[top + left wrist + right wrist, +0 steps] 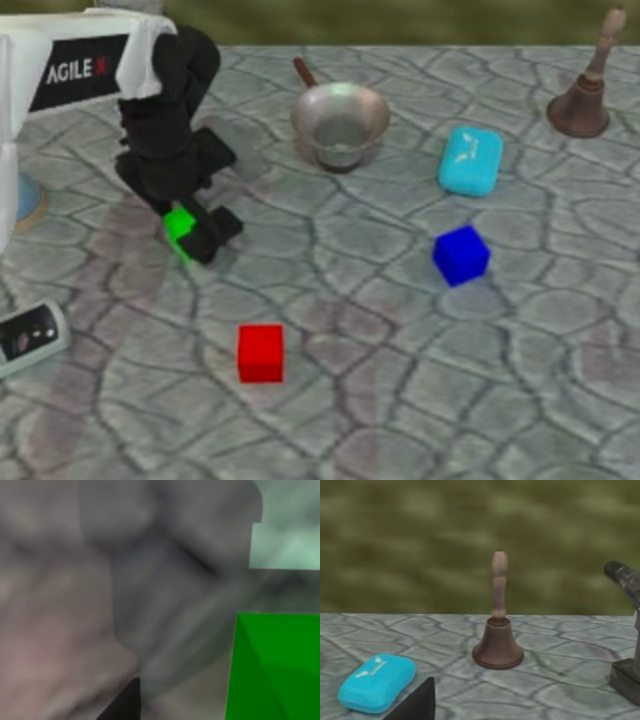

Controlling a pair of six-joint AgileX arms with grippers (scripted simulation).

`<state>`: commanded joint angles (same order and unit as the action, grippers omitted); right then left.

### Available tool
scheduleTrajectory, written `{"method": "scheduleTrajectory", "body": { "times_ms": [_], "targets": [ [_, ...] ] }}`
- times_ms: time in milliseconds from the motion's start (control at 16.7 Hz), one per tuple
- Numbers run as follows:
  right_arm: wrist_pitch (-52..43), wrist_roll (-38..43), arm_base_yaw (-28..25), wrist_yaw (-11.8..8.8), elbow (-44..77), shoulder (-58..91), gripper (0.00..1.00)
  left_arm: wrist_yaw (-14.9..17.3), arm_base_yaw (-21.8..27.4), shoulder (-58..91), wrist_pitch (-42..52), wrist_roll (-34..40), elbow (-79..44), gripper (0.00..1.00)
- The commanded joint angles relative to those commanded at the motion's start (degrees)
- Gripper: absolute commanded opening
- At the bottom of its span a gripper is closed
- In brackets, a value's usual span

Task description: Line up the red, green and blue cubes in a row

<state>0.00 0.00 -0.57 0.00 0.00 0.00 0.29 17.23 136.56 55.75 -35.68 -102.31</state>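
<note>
The green cube (pixel 179 222) sits on the table at the left, with my left gripper (pixel 186 234) lowered around it. In the left wrist view the green cube (pixel 275 667) is close, and a gap of table separates it from one dark fingertip (pixel 127 700); the gripper is open. The red cube (pixel 260 352) lies toward the front, left of centre. The blue cube (pixel 461 255) stands right of centre. My right gripper (pixel 465 715) is out of the top view, parked and open, with one fingertip (pixel 420 702) showing.
A metal pan (pixel 340 122) stands at the back centre. A cyan soap-like block (pixel 471 160) lies behind the blue cube. A brown bell (pixel 583 100) is at the back right. A dark instrument (pixel 627 630) stands near the bell. A grey device (pixel 30 338) lies at the left edge.
</note>
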Motion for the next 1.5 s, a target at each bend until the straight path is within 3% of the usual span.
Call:
{"method": "scheduleTrajectory", "body": {
  "times_ms": [480,1080,1500],
  "targets": [
    [0.00,0.00,0.00,0.00,0.00,0.00,1.00,0.00,0.00,0.00,0.00,0.00,0.00,0.02],
    [0.00,0.00,0.00,0.00,0.00,0.00,1.00,0.27,-0.05,-0.79,0.54,0.15,-0.18,0.00],
    [0.00,0.00,0.00,0.00,0.00,0.00,1.00,0.23,-1.04,-4.29,12.80,0.26,-8.54,0.00]
  ]
}}
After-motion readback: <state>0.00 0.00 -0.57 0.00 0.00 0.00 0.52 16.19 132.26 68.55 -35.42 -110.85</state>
